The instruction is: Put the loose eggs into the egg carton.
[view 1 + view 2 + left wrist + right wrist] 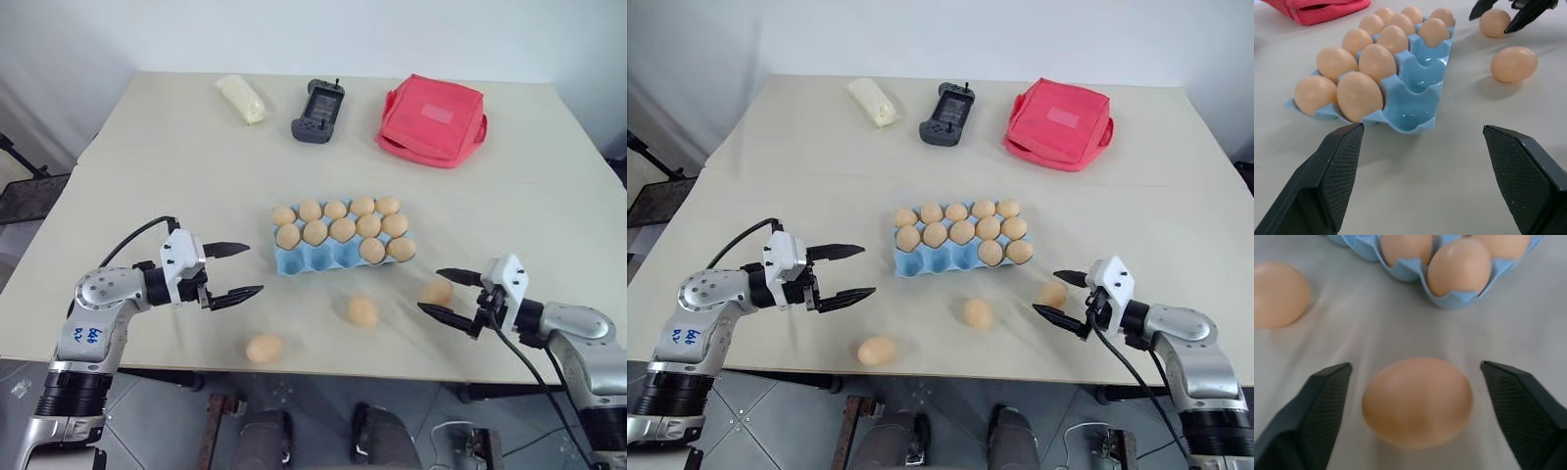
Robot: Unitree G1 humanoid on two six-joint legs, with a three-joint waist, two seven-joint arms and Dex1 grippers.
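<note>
**Right pincer lined up on an egg, time to close gently**

Nearest to us, one loose egg sits by the front edge of the counter, with another egg a bit further in. We've got the right pincer straddling the third egg, black fingers parted on either side and not touching it yet as far as we can tell. We'd say keep it centred, close slowly, squeeze just enough to lift, since it'll roll away if one finger hits first. The left pincer hovers spread wide and empty, just left of the blue carton. The carton's front row has free cups on its left, so that's our drop spot. Behind it lie a yellow packet, a dark handset and a red pouch.
</note>
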